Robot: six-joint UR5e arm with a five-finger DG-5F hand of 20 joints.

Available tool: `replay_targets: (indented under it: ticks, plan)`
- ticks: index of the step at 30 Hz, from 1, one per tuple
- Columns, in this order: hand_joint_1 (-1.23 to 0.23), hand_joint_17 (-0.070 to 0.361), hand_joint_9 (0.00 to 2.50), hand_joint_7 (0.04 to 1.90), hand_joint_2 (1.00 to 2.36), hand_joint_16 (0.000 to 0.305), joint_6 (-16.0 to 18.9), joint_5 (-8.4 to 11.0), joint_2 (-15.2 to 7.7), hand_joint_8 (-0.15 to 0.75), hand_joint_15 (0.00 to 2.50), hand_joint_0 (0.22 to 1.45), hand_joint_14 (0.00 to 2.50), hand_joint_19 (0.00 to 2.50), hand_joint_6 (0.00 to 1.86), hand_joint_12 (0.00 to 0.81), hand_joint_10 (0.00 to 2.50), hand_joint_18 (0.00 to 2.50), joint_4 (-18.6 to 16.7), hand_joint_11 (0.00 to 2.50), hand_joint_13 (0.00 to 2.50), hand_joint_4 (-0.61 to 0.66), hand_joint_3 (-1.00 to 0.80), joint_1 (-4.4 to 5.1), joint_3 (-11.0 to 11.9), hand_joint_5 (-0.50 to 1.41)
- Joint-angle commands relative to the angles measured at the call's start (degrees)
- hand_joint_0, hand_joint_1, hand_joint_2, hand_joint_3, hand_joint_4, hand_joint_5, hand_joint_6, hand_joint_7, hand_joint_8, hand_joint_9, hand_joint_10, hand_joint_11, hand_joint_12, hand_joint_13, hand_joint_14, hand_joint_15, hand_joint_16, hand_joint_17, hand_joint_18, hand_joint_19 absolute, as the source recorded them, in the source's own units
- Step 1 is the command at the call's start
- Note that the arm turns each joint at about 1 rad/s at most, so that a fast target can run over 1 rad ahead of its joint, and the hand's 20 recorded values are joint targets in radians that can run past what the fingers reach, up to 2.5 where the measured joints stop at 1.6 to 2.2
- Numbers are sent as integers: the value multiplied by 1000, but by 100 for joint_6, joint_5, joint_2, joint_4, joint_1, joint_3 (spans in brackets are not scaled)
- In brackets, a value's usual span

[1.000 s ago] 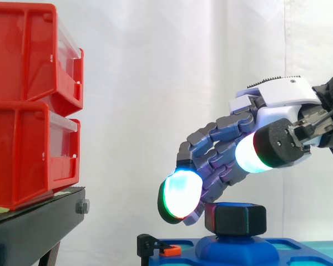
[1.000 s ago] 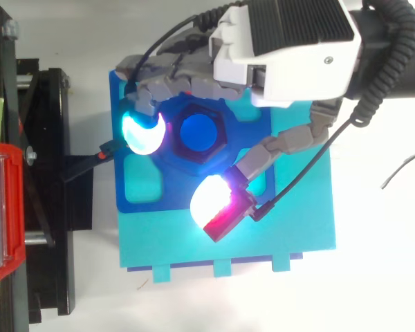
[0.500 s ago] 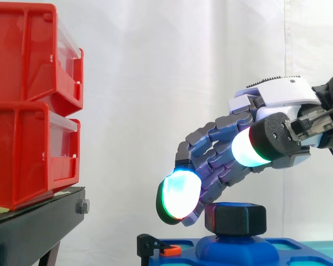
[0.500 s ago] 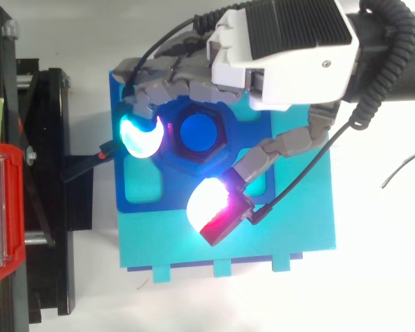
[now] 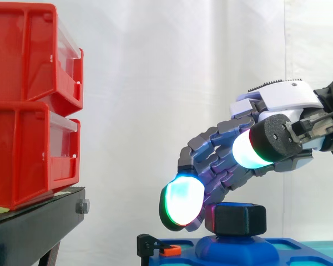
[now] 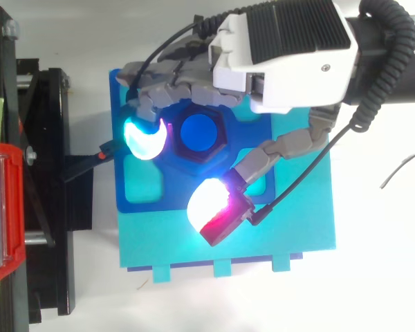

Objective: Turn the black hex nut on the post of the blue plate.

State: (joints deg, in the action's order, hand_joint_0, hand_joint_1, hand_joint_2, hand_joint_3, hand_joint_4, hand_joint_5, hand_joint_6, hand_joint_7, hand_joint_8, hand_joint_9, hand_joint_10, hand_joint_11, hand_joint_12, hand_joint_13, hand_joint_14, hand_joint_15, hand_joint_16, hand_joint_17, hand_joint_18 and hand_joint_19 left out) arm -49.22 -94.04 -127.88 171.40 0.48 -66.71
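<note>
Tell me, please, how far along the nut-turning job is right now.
Done: the hand is at the black hex nut, seated on the post of the blue plate. In hand: it arches over the nut, though I cannot tell whether it grips. Left: the turning, of which nothing visible shows progress.

No legible text, number, brand or sign in either view. Checked surfaces carry no readable marking: red bins [image 5: 28, 111] at 9 o'clock in side view, blue plate [image 6: 142, 197], black hex nut [image 5: 236, 219], robot hand [image 6: 283, 55] housing at 1 o'clock in top view.
</note>
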Motion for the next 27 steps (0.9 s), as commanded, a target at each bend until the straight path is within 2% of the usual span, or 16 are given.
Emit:
replay_targets:
  ticks: [1, 8, 18, 21, 27]
  plan:
    - [-551, 161, 296, 856, 1000, 72, 0, 0, 8, 464, 415, 412, 6, 317, 504, 585, 0, 329, 34, 23, 439, 422, -500, -13, 0, -245]
    - [-539, 160, 296, 854, 1000, 71, 0, -132, 8, 463, 413, 415, 6, 317, 504, 582, 0, 333, 60, 18, 439, 426, -500, -40, 0, -245]
    - [-531, 160, 297, 864, 1000, 71, 9, -150, 0, 463, 405, 416, 4, 311, 504, 581, 0, 336, 42, 5, 448, 421, -500, -57, 0, -242]
    - [-530, 160, 298, 863, 1000, 71, 0, -238, 8, 462, 407, 417, 4, 310, 504, 580, 0, 336, 34, 12, 448, 422, -500, -92, 0, -242]
    - [-528, 160, 298, 863, 1000, 71, 0, -264, 8, 461, 408, 419, 4, 318, 504, 582, 0, 340, 25, 8, 451, 419, -500, -145, 0, -242]
